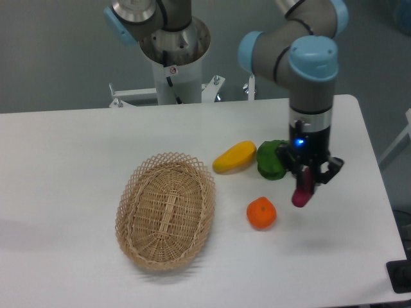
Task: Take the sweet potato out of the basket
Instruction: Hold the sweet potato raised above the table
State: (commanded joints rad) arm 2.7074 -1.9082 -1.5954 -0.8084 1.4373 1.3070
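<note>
Gripper (306, 181) is pinching the sweet potato (301, 195) by its upper end, and I see the tuber hanging nearly upright in the air over the right side of the white table (77, 154), well clear of the wicker basket (166, 219), which looks empty. I judge the pickup itself done and the carry in hand, so my next move only calls for a steady grip and a bare spot to set down, clear of the orange (261, 213) just to its left. Bok choy (274, 158) and a yellow squash (235, 156) lie behind on the tabletop, with grey floor beyond.
</note>
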